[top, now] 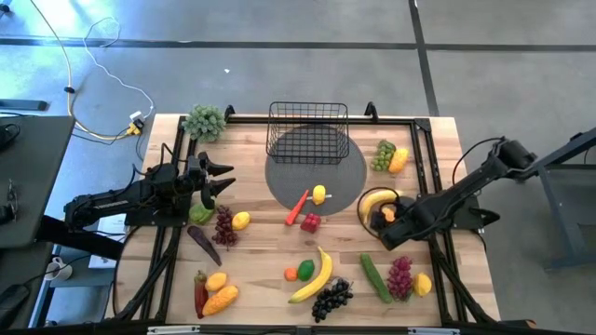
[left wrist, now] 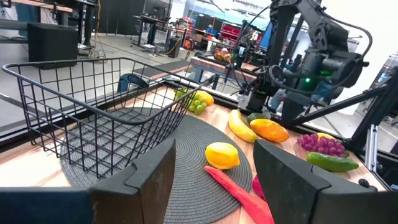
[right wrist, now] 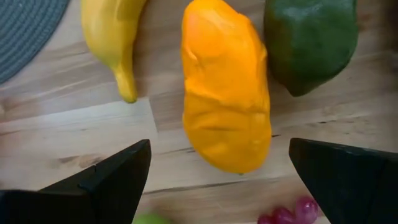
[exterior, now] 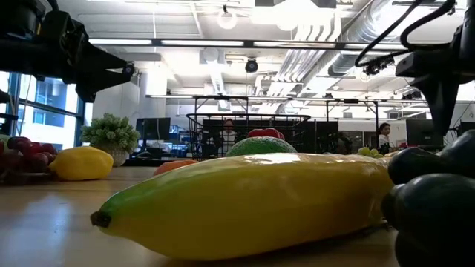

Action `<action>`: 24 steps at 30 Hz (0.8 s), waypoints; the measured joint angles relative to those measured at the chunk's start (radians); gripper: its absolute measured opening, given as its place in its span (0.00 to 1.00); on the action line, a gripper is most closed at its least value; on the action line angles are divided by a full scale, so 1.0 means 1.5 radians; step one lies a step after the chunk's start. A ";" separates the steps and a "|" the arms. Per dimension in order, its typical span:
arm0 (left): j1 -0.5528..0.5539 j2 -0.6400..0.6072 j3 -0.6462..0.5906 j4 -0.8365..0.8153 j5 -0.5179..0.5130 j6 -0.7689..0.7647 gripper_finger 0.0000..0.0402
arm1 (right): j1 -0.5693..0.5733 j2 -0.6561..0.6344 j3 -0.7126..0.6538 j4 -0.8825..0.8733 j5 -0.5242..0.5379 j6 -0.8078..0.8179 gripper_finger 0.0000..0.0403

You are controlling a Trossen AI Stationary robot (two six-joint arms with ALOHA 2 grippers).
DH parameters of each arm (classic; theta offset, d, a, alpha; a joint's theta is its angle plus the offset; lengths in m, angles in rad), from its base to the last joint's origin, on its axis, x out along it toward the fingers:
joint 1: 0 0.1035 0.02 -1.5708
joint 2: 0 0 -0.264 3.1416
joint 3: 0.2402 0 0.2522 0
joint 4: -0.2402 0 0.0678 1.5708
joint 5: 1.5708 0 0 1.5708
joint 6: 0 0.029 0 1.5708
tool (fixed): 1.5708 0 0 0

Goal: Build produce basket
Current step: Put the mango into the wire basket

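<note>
The wooden worktop carries everything, fenced by a dark frame along its edges. Two dark arms reach in: the left gripper hangs at nine o'clock with its fingers released and nothing between them, and the right gripper sits low at three o'clock, fingers spread wide over an orange fruit, not touching it as far as the wrist view shows. One grey round mat lies at twelve o'clock, and the one basket stands on its far half, nothing in it. On the mat's near edge lie one lemon and one red carrot-shaped piece, with a red block just off the mat. Two bananas show: one long at six o'clock, one curved beside the right gripper. Four grape bunches are countable: purple near the left gripper, black at six, green at two, purple at four. One cucumber lies beside that last bunch. One pale leafy bunch sits at eleven. Open wood remains between the mat and the long banana; the corners are crowded.
</note>
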 joint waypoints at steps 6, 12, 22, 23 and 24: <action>0.000 0.000 0.000 0.000 0.000 0.000 0.51 | -0.009 0.044 0.000 0.021 -0.002 0.000 0.90; 0.000 0.000 0.000 0.000 0.000 0.000 0.51 | -0.028 0.086 0.000 0.027 -0.007 -0.006 0.90; 0.000 0.000 0.000 0.000 0.000 0.000 0.51 | -0.037 0.137 0.000 0.049 -0.035 -0.012 0.85; 0.000 0.000 0.000 0.000 0.000 0.000 0.51 | -0.037 0.139 0.000 0.049 -0.035 -0.011 0.82; 0.000 0.000 0.000 0.000 0.000 0.000 0.51 | -0.037 0.141 0.000 0.049 -0.037 -0.010 0.80</action>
